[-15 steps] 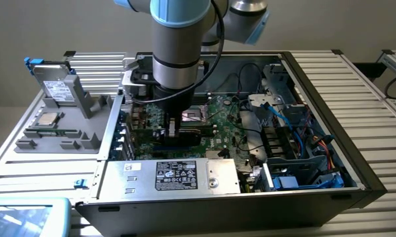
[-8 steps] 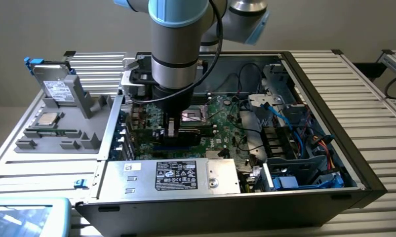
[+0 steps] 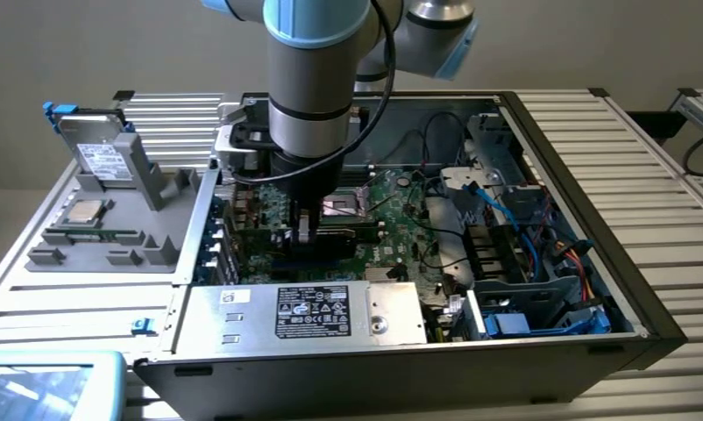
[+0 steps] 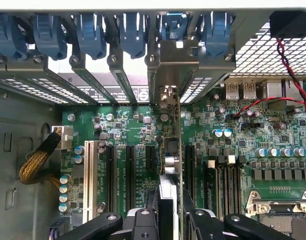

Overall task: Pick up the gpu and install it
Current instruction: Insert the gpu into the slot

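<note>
In the wrist view the gpu (image 4: 170,160) is seen edge-on, a thin card standing upright over the green motherboard (image 4: 122,125). Its silver end bracket (image 4: 178,60) sits against the case's rear slot openings. My gripper (image 4: 169,220) is shut on the card's upper edge, with a black finger (image 4: 142,222) on either side. The card stands in line with the black expansion slots (image 4: 112,175); whether it is seated I cannot tell. In the exterior view my gripper (image 3: 302,232) reaches straight down into the open computer case (image 3: 632,289), with the dark gpu (image 3: 345,235) beneath it.
A silver power supply (image 3: 316,311) lies along the case's near side. Cables and drive bays (image 3: 527,263) fill the case on the exterior view's right. A grey fixture tray (image 3: 47,259) on the exterior view's left holds a boxy drive (image 3: 95,153), a processor (image 3: 88,210) and a memory stick (image 3: 88,235).
</note>
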`<state>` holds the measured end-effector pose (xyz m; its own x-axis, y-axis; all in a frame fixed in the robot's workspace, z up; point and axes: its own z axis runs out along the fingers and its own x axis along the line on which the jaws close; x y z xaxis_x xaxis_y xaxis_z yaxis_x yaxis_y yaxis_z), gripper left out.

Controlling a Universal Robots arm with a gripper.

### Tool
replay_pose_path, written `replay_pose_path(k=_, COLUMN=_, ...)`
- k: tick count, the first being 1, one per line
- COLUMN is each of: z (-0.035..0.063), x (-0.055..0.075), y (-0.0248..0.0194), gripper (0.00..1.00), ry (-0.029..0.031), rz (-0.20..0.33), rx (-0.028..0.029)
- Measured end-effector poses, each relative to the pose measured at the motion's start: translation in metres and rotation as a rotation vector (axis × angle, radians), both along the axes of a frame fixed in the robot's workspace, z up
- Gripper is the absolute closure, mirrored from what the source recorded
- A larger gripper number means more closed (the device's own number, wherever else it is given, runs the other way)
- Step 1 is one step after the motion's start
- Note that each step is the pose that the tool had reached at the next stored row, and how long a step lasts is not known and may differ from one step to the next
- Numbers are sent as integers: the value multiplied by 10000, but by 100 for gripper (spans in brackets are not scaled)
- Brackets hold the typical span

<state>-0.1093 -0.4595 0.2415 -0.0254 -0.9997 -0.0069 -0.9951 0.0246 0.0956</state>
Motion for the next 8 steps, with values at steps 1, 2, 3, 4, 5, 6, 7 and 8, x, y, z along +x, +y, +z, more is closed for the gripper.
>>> replay_pose_path(k=1, z=0, x=0, y=0, gripper=71, ry=0, rz=0, rx=0)
replay_pose_path(k=2, z=0, x=0, y=0, gripper=71, ry=0, rz=0, rx=0)
replay_pose_path(k=3, z=0, x=0, y=0, gripper=71, ry=0, rz=0, rx=0)
replay_pose_path(k=4, z=0, x=0, y=0, gripper=71, ry=0, rz=0, rx=0)
replay_pose_path(k=5, z=0, x=0, y=0, gripper=71, ry=1, rz=1, rx=0)
replay_pose_path(k=6, z=-1, x=0, y=0, gripper=71, ry=1, rz=0, rx=-4)
replay_pose_path(k=7, z=-2, x=0, y=0, gripper=71, ry=0, rz=1, rx=-4)
replay_pose_path(k=8, z=-3, x=0, y=0, gripper=71, ry=0, rz=1, rx=-4)
